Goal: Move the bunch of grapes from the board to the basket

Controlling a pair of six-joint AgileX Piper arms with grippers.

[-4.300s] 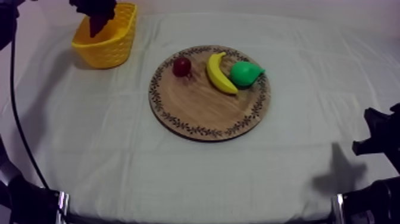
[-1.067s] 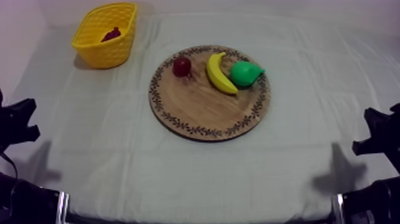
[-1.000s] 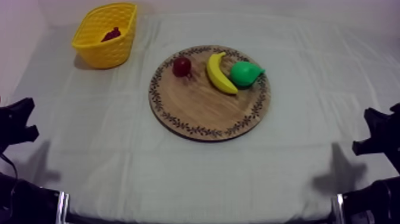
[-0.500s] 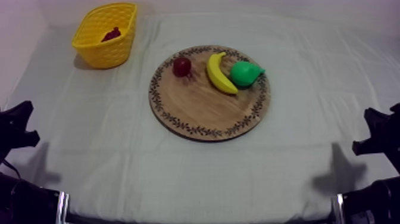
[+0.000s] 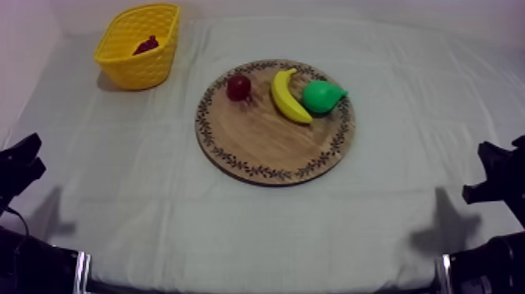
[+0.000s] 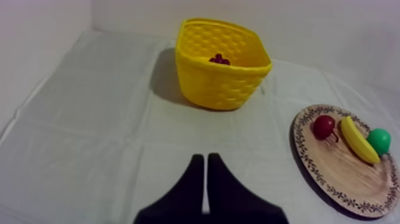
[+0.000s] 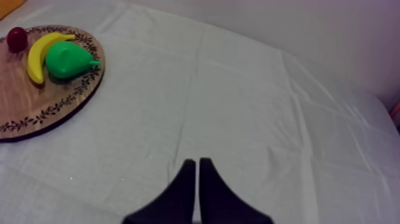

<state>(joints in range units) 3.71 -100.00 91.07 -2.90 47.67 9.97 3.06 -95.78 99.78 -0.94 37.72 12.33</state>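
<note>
The dark red bunch of grapes [image 5: 146, 44] lies inside the yellow basket [image 5: 144, 70] at the table's far left. From the left wrist I see the grapes [image 6: 219, 59] low behind the basket's [image 6: 220, 89] rim. My left gripper [image 6: 202, 158] is shut on nothing, its fingers together as a narrow wedge over bare cloth, well short of the basket. In the top view it [image 5: 19, 166] sits low at the left edge. My right gripper [image 7: 194, 162] is likewise shut and empty, resting at the right edge [image 5: 494, 176].
The round wooden board [image 5: 266, 137] in the middle carries a small red fruit [image 5: 238, 87], a banana [image 5: 289, 98] and a green pear [image 5: 322, 95]. Bare cloth lies between the board and both grippers.
My left gripper, earlier over the basket with the grapes, has let them go and drawn back to the lower left. It is now still. The right arm stayed still.
</note>
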